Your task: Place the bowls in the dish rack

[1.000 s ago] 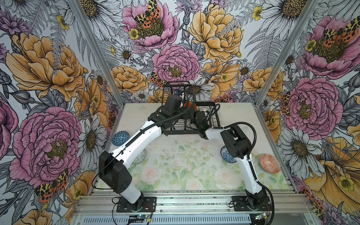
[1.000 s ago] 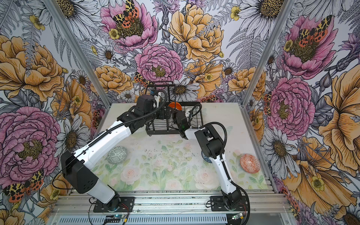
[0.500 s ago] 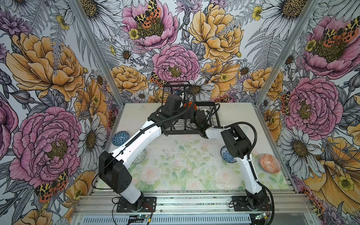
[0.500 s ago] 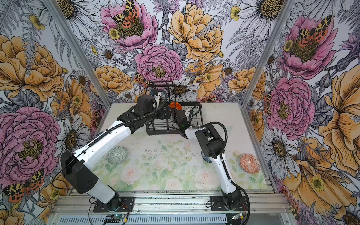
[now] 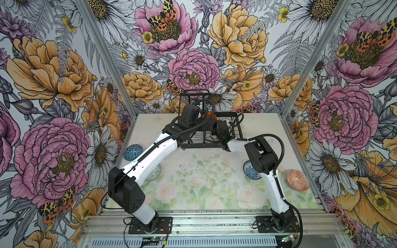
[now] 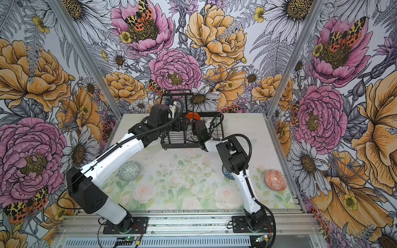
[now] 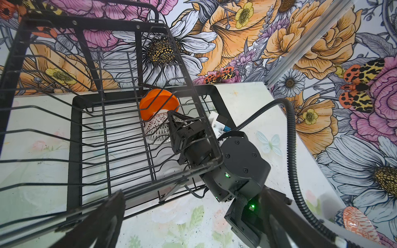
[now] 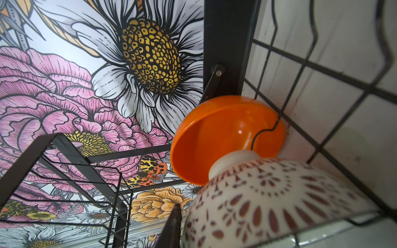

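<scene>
1. Big painted flowers cover the walls all around, and a pale worktop [image 5: 193, 182] with soft flower pictures lies below them.
2. At the back of it stands the black wire dish rack [image 5: 199, 147]. Two bowls are in its lower tray. A plain orange round bowl [image 7: 159, 103] is tipped on its side at the middle of the far edge. A white round bowl with dark reddish marks [image 7: 158, 128] is tipped up just in front, and its foot looks tucked into the orange one.
3. Four more bowls lie on the worktop: a blue bowl with triangle shapes [image 5: 133, 150], a grey-green patterned bowl [image 6: 129, 170], a blue-and-white flowery bowl [image 5: 250, 171] half hidden by the right arm, and a red-orange patterned bowl [image 5: 297, 180].
4. The right pincer [image 7: 175, 122] is inside the rack at the white bowl's rim. One dark finger [image 8: 173, 227] sits right beside the bowl. I cannot tell if it grips the bowl or has let go.
5. The left pincer [image 7: 193, 193] hangs over the rack with its fingers wide apart, holding nothing.
6. The white bowl only leans, I think. If a finger drags on its rim while pulling away, the bowl could roll or flop flat and push the orange bowl.
7. Rack wires run close around the right pincer, so a fast lift could hook a wire and shove the rack. The two arms are also near each other and could bump.
</scene>
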